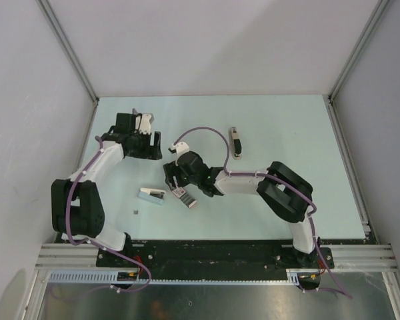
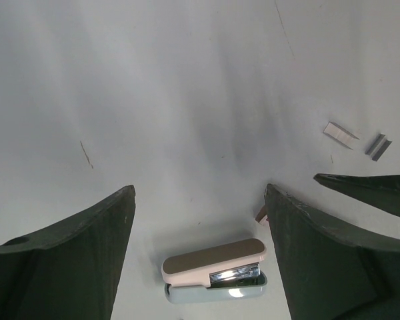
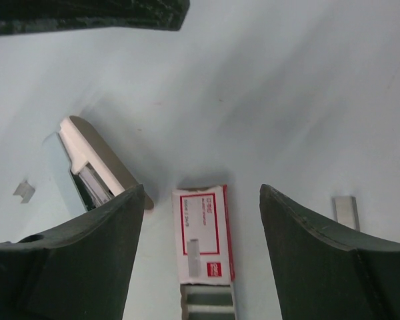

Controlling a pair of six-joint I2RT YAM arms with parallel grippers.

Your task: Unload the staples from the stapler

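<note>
The stapler (image 1: 237, 142), a slim dark bar with a pale beige end, lies alone on the far right-centre of the table, away from both grippers. A tiny grey block of staples (image 1: 136, 212) lies near the front left; it also shows in the right wrist view (image 3: 25, 191). My left gripper (image 1: 141, 133) is open and empty, raised at the far left. In its wrist view (image 2: 200, 189) a pink-topped stapler shows between the fingertips. My right gripper (image 1: 177, 180) is open and empty over the staple box; its wrist view (image 3: 201, 188) shows the box between the jaws.
A second stapler, pink top on a pale blue base (image 1: 152, 195) (image 2: 215, 272) (image 3: 87, 167), lies left of a red-and-white staple box (image 1: 185, 197) (image 3: 203, 233). Short loose staple strips lie on the table (image 2: 380, 147) (image 2: 340, 132) (image 3: 347, 210). Grey walls enclose the mint table (image 1: 287, 120).
</note>
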